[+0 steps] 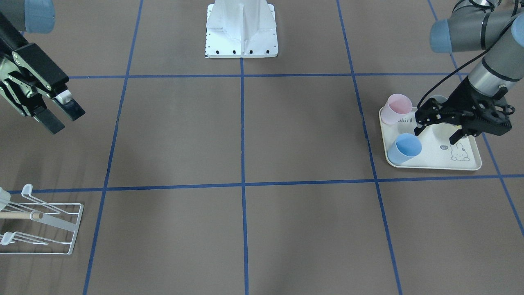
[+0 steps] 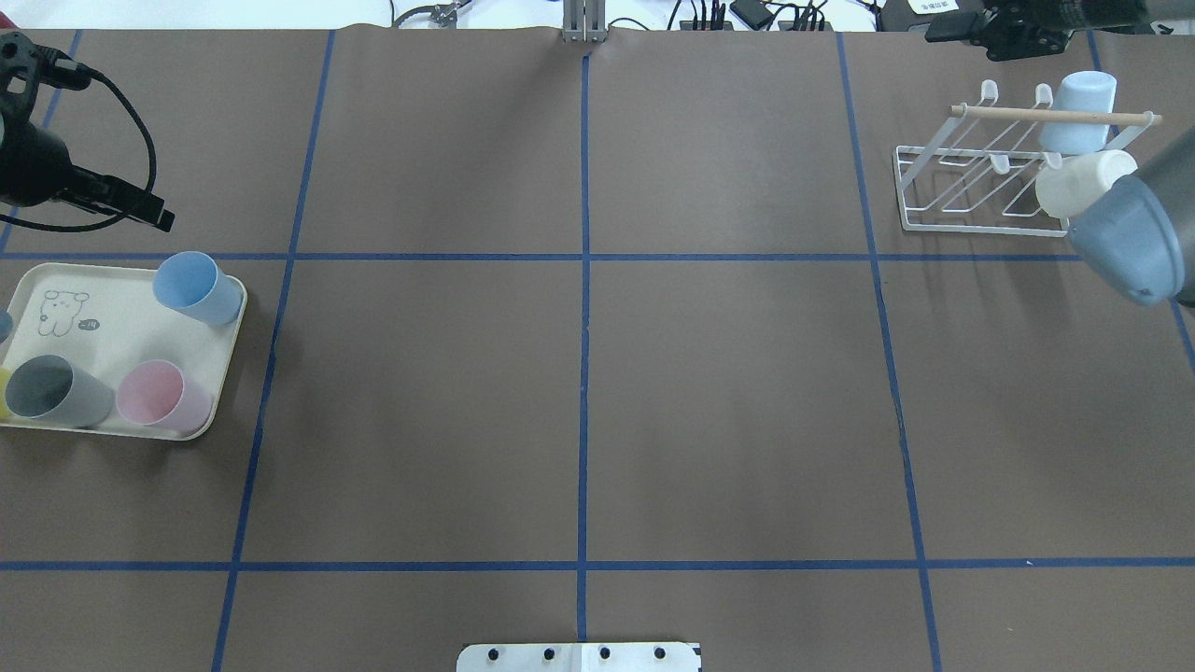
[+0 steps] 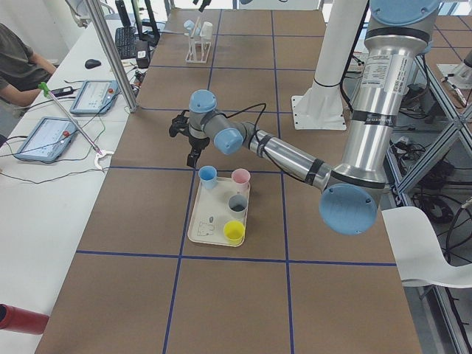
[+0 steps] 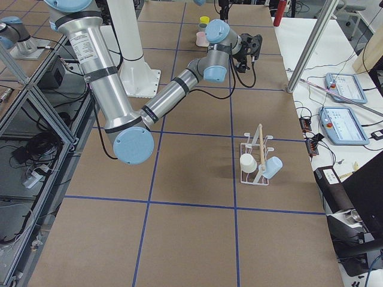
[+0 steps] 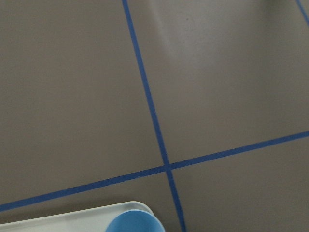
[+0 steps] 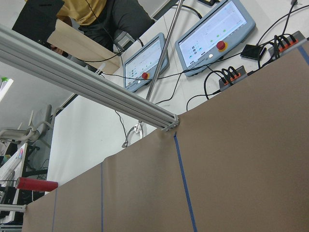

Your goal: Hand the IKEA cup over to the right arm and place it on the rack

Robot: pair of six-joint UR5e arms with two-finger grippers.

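Several IKEA cups stand on a cream tray [image 2: 112, 289]: a blue cup [image 2: 198, 287], a pink cup [image 2: 161, 397], a grey cup [image 2: 51, 392] and a yellow cup [image 3: 234, 232]. My left gripper [image 1: 436, 133] hovers open over the tray's far side, just beyond the blue cup [image 1: 405, 148], holding nothing. The left wrist view catches only the blue cup's rim [image 5: 135, 222]. The white wire rack [image 2: 971, 177] with its wooden rod carries a light blue cup [image 2: 1078, 112] and a white cup [image 2: 1083, 182]. My right gripper [image 1: 61, 114] hangs open and empty in the air near the rack.
The robot's white base [image 1: 241, 32] stands at the middle of the near table edge. Blue tape lines divide the brown table. Beyond the far edge are a metal post [image 3: 110, 51], tablets [image 6: 212, 34] and a seated person [image 3: 18, 66].
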